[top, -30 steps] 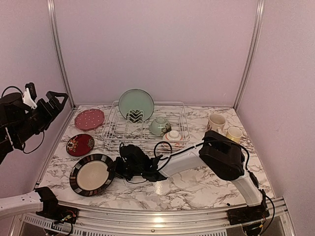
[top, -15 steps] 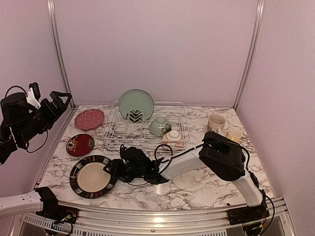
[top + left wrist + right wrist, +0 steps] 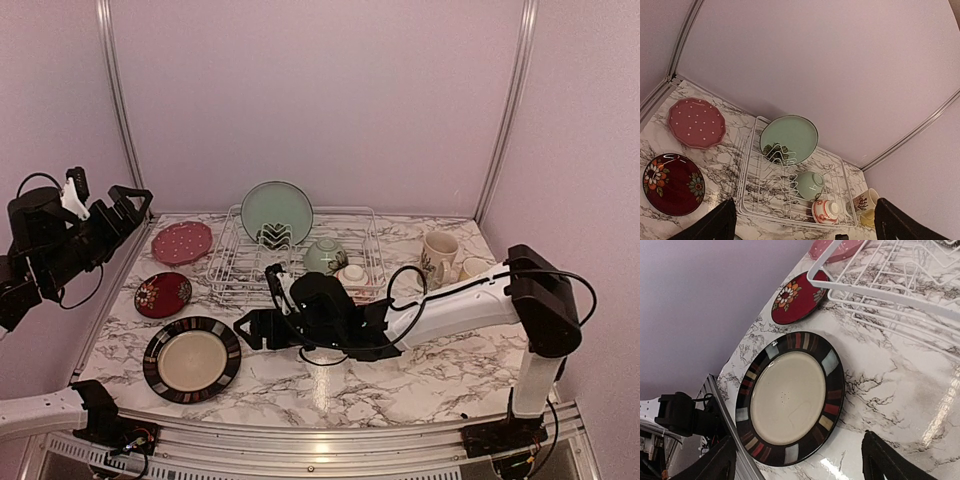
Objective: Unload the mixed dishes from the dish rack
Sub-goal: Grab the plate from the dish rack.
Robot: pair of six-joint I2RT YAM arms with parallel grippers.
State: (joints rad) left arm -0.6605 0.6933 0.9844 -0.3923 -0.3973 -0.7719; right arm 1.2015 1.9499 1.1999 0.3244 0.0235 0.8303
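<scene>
The white wire dish rack (image 3: 290, 291) at the back still holds a pale green plate (image 3: 276, 212) upright in its prongs, a green bowl (image 3: 325, 257) and a red-white bowl (image 3: 351, 276). A black-rimmed cream plate (image 3: 191, 358) lies flat on the marble at the front left. My right gripper (image 3: 247, 333) hovers just right of it, open and empty. In the right wrist view the plate (image 3: 787, 397) lies free between and beyond the spread fingers. My left gripper (image 3: 128, 205) is raised at the far left, open, looking down on the rack (image 3: 752, 212).
A pink dotted plate (image 3: 181, 242) and a dark-red flowered plate (image 3: 163, 294) lie left of the rack. A cream mug (image 3: 438, 250) and a yellow mug (image 3: 476, 272) stand at the right. Walls close in on the left, back and right.
My right gripper opened and let go of the black-rimmed plate, then drew back to the right as its elbow swung out to the right. The left arm shifted slightly.
</scene>
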